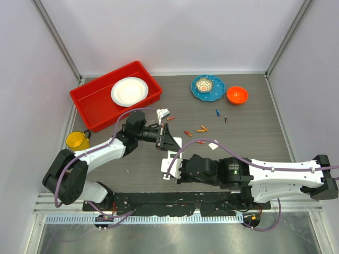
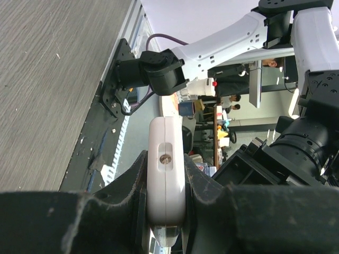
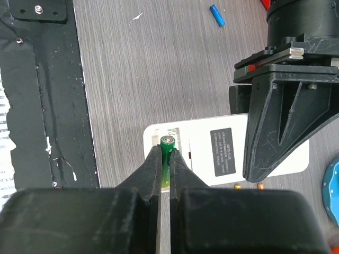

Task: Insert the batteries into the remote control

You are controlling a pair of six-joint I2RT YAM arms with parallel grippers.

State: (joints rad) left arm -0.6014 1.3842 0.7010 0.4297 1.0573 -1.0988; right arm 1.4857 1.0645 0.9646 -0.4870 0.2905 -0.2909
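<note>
The remote control (image 3: 212, 151) is held in the air, back up, white with a black label, its battery bay open at the near end. My right gripper (image 3: 166, 161) is shut on a green battery (image 3: 168, 143), held tilted over that bay. My left gripper (image 2: 166, 203) is shut on the remote's edge (image 2: 166, 159); it also shows in the right wrist view (image 3: 286, 127). In the top view the left gripper (image 1: 167, 141) and right gripper (image 1: 172, 169) meet at the remote (image 1: 172, 155). Loose batteries lie beyond: red-orange (image 1: 201, 128), blue (image 1: 217, 112), dark (image 1: 226, 119).
A red tray (image 1: 90, 103) with a white plate (image 1: 129, 91) stands back left, a yellow mug (image 1: 77, 141) left. A blue plate (image 1: 197, 91) with a cup and an orange bowl (image 1: 237, 94) stand at the back. Small white pieces (image 1: 163, 112) (image 1: 213, 146) lie nearby.
</note>
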